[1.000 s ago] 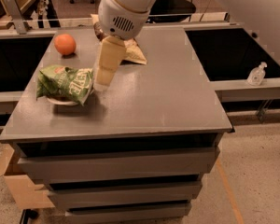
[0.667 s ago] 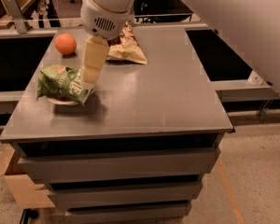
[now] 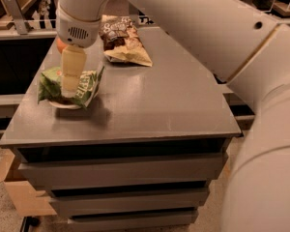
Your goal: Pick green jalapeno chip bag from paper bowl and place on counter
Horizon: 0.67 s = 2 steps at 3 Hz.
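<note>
The green jalapeno chip bag (image 3: 88, 83) lies crumpled in the paper bowl (image 3: 64, 105), near the left edge of the grey counter (image 3: 159, 105). Only a sliver of the bowl's white rim shows beneath the bag. My gripper (image 3: 68, 92) hangs at a slant from the white wrist (image 3: 79, 13), and its pale yellow tip is down on the middle of the bag. I cannot see whether it grips the bag. The bag rests in the bowl.
A brown-and-cream chip bag (image 3: 122, 41) lies at the back of the counter. An orange (image 3: 60, 45) peeks out behind the wrist. My white arm (image 3: 261, 105) fills the right side. A cardboard box (image 3: 17, 197) sits on the floor at the lower left.
The gripper has moved left and down, from beside the bag's right edge to over its middle. The bag and bowl stay in place.
</note>
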Available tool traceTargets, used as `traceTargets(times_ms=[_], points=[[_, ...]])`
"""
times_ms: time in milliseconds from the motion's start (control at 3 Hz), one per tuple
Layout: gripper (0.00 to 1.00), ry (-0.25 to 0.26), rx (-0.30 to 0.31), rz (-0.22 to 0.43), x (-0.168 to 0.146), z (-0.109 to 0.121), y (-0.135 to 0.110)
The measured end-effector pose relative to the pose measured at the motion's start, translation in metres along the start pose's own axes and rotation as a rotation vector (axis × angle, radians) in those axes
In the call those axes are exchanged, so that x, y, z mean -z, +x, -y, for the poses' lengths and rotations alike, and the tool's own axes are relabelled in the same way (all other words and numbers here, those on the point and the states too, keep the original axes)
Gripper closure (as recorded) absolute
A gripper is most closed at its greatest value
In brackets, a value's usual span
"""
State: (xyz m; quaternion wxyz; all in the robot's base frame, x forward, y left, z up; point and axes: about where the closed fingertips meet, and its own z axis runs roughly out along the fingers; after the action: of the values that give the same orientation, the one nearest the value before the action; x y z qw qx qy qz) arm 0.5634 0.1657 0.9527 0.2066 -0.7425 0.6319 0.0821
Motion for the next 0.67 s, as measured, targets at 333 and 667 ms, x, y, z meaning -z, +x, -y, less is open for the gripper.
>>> traceTargets(times_ms=[333,667], points=[[0.0,-0.043,0.013,-0.002,-0.021,0.003,-0.011],[0.0,-0.092,0.031,-0.005,-0.043,0.002,-0.021]])
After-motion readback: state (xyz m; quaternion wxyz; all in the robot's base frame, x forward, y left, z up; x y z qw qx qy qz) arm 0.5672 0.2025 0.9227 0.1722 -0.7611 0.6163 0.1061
